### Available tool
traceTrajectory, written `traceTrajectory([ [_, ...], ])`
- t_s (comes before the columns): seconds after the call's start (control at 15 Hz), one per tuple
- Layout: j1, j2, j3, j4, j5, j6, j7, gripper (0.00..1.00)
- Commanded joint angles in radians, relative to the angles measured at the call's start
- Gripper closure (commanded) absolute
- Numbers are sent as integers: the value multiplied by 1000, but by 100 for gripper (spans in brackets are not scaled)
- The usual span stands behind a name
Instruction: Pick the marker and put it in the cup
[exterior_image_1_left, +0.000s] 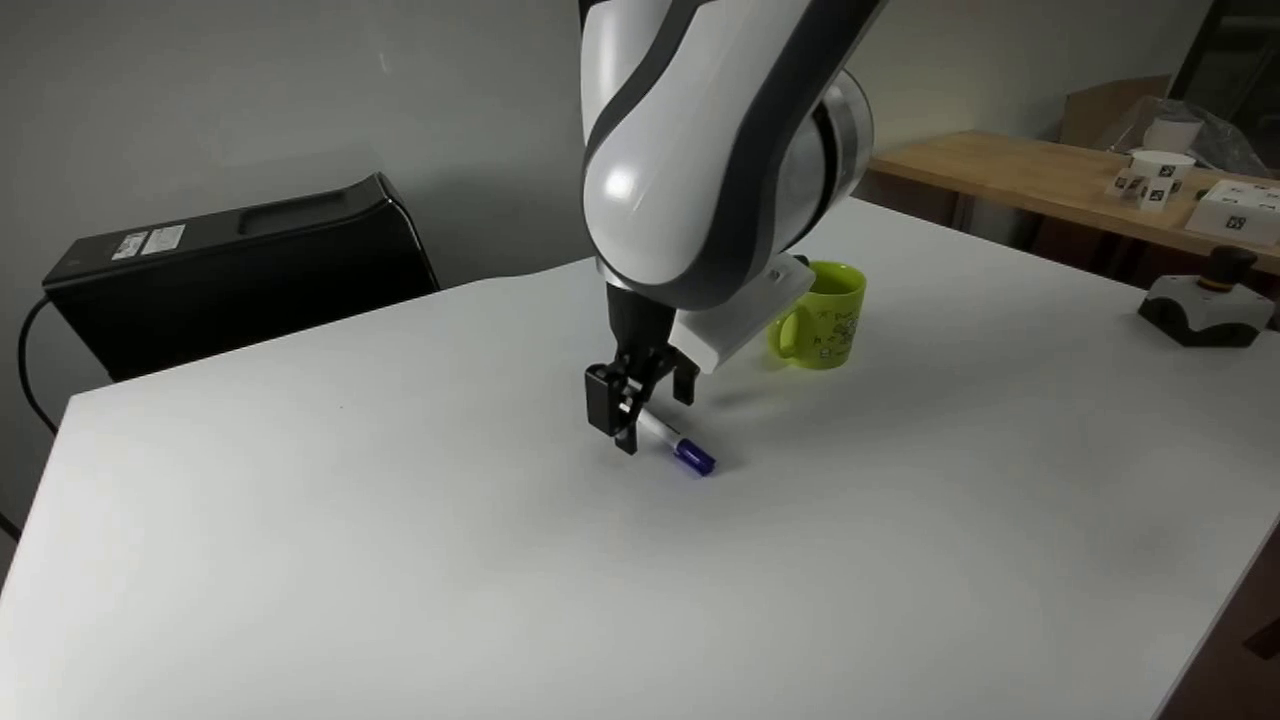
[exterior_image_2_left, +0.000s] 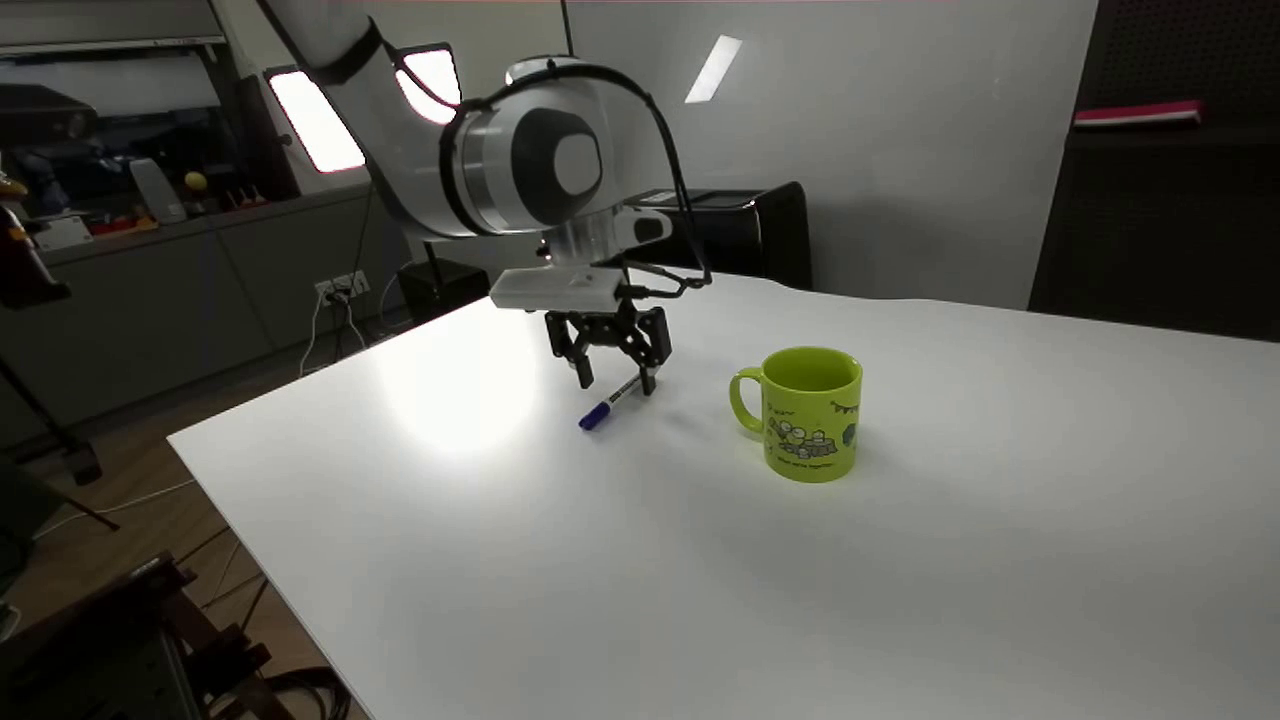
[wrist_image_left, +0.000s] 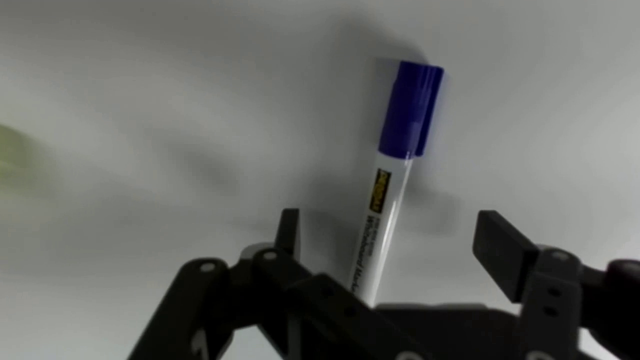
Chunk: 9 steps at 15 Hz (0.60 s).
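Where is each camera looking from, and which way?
In an exterior view: off the arm, facing it and the table, marker nearer than cup.
In an exterior view: off the arm too, looking down, cup nearer; gripper shows.
Wrist view: on the arm, facing down, marker below; fingers show.
Both exterior views share arm, marker, cup.

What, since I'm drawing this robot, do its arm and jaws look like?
The arm has rounded white segments with dark grey stripes; a black cable loops outside it. A flat white slab sits above the black jaws, which have jointed links and blocky tips.
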Motion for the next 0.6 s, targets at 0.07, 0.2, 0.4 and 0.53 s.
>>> traceTrajectory([
  [0.07,10,34,-12,57,-12,-33,43,49],
  [0.2,7,39,-11,62,-9,-36,41,61],
  [0.4,3,40,-10,69,-6,-44,41,82],
  [0.53,-6,42,-6,77,-1,-63,37,95],
])
